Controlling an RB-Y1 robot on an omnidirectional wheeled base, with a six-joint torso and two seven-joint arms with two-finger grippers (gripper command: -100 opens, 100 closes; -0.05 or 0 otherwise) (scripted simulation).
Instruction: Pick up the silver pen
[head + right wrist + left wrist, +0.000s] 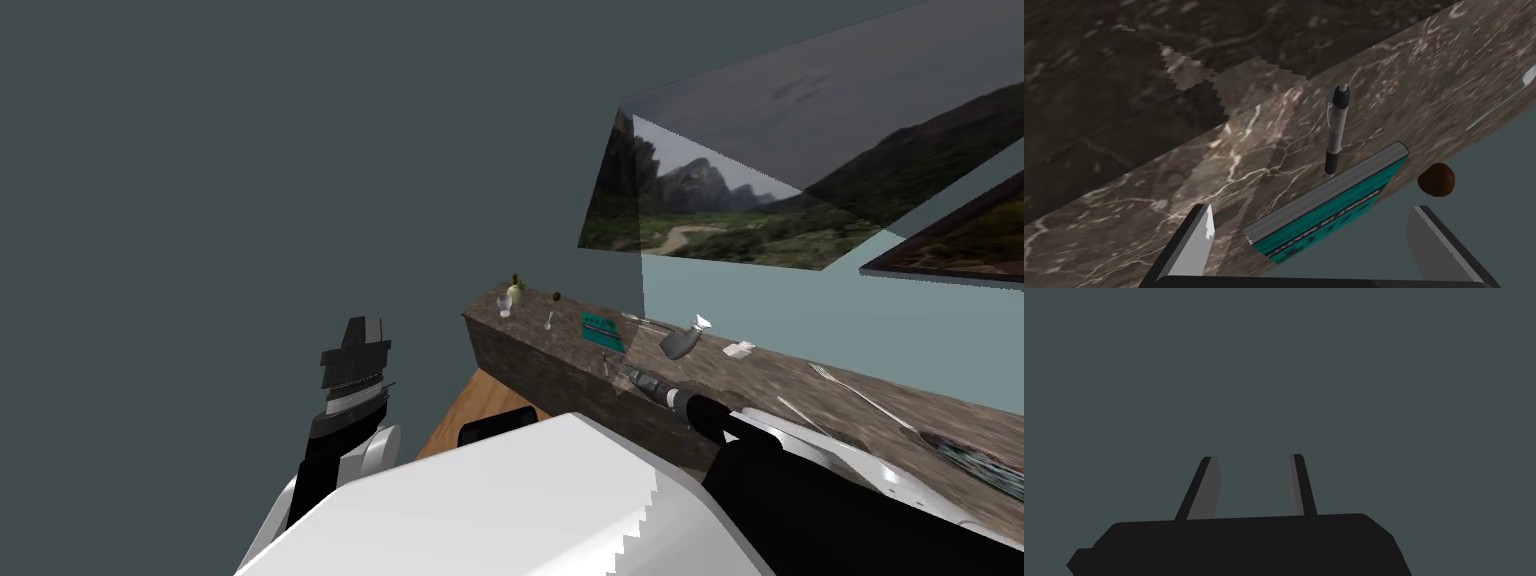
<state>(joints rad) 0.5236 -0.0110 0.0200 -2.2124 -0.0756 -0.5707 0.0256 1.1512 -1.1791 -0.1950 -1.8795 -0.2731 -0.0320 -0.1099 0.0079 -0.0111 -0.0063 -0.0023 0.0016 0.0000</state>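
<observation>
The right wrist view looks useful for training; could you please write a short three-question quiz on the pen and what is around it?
1. True or false: the right claw is shut on the silver pen.
2. Which thing lies nearest the pen? A. a teal book B. a wine glass C. a fork
3. Open question: what surface does the pen lie on?
Key: 1 false, the claw is open and short of the pen. 2 A. 3 The brown marbled countertop.
</observation>
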